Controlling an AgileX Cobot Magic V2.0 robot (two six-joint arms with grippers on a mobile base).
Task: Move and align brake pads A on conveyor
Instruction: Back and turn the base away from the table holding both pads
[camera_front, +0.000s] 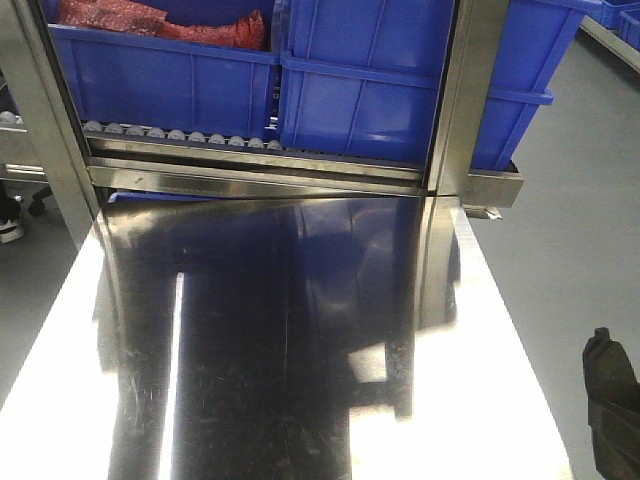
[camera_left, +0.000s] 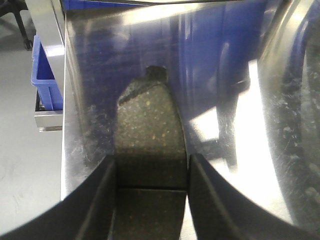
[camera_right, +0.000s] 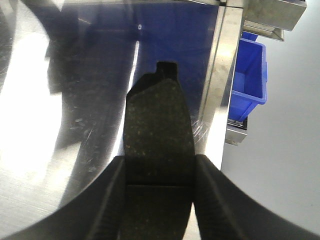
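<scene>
— What do your wrist views give you?

— Nearest, your left gripper (camera_left: 152, 167) is clamped on the left pad (camera_left: 150, 120), with its fingers (camera_left: 95, 200) against both sides and the groove (camera_left: 150, 188) lying between them. Your right gripper (camera_right: 160, 167) grips the right pad (camera_right: 157, 120) the same way. Both pads jut forward over the steel table (camera_left: 235, 150). They do not touch it.

— And the front view?

— It shows you the blue bins (camera_front: 370, 100) on the rack (camera_front: 250, 170) at the table's far end, one with something red (camera_front: 160, 20) inside. At its right edge sits the dark pad in your right gripper, partly cropped.
</scene>
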